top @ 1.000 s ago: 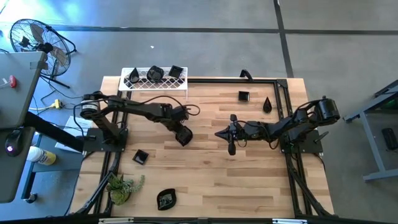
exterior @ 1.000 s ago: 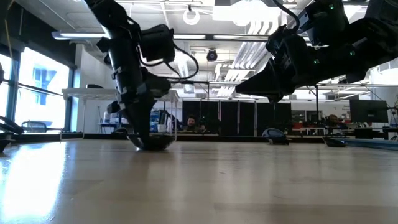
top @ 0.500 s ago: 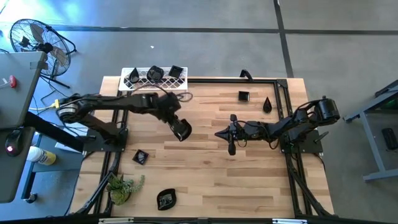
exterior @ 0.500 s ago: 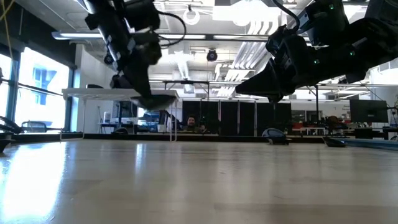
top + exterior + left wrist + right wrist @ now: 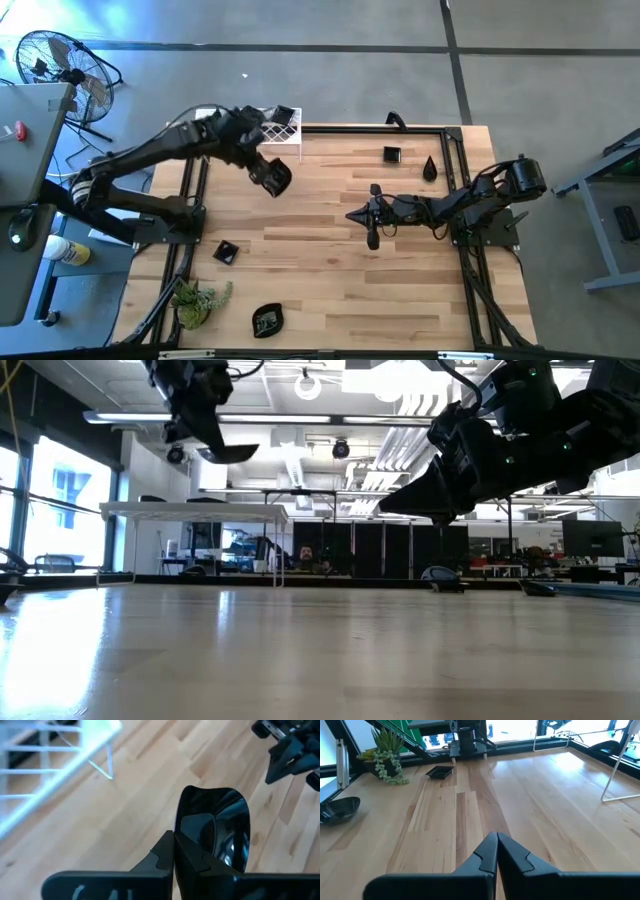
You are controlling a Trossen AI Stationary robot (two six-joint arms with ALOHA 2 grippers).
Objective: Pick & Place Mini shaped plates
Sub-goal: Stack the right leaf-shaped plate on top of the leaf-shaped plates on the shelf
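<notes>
Wire rack sits at the table's eleven o'clock; plant at seven; two plates toward one; two more near seven

The left arm reaches from its base at the bench's left edge toward the far left corner, wrist raised high above the surface. Its left hand is clamped on a glossy black plate, fingers pressed together on the rim. The right arm stretches low toward the bench's middle, its right hand closed tight with nothing between the fingers.
</notes>
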